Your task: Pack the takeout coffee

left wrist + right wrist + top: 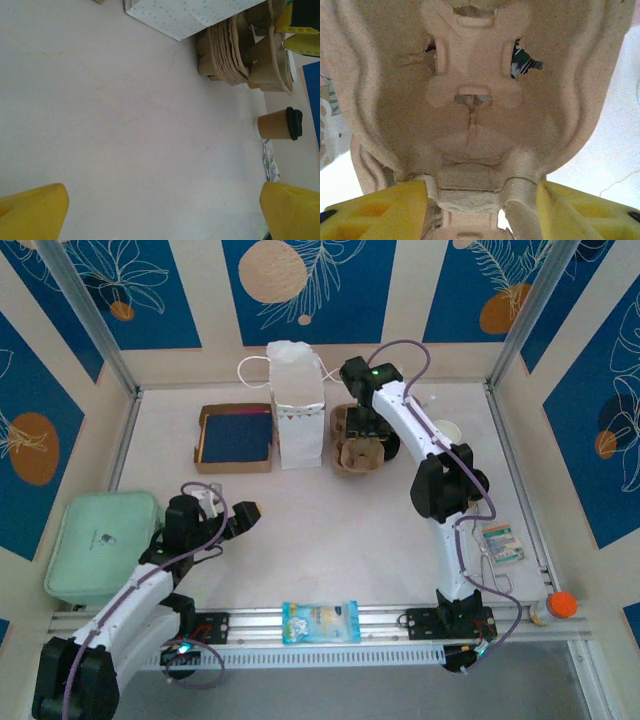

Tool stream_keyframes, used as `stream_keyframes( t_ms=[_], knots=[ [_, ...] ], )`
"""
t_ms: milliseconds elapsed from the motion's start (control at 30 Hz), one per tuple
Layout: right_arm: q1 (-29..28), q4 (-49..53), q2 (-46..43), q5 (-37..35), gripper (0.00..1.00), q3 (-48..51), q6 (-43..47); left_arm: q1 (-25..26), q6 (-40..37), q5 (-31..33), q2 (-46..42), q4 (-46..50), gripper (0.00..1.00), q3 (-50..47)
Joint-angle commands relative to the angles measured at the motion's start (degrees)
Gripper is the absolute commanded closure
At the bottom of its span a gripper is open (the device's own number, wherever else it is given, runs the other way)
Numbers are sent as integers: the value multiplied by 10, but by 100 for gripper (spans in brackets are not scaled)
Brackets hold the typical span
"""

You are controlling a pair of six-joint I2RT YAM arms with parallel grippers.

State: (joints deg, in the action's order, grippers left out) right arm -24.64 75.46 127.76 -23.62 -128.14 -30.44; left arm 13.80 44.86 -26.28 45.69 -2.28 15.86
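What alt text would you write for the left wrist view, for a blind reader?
The open left claw hovers over a white table; beyond it are a brown paper cup with a black lid, a stack of pulp cup carriers and a dotted white bag.

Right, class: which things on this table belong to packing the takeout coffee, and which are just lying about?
Probably for the job:
takeout coffee cup
pulp cup carrier
white paper bag

Just lying about:
mint green container
blue-lined box
snack packet
orange-capped bottle
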Motion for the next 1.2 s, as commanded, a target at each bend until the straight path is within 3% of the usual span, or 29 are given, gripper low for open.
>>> stream_keyframes(
  t_ms=[0, 1167],
  knots=[
    [-3, 7, 9, 12, 41, -16, -13, -6, -12, 8, -3, 1, 2, 18],
    [0, -26, 6, 31, 63, 29, -19, -7, -24, 13, -17, 23, 2, 15]
  ],
)
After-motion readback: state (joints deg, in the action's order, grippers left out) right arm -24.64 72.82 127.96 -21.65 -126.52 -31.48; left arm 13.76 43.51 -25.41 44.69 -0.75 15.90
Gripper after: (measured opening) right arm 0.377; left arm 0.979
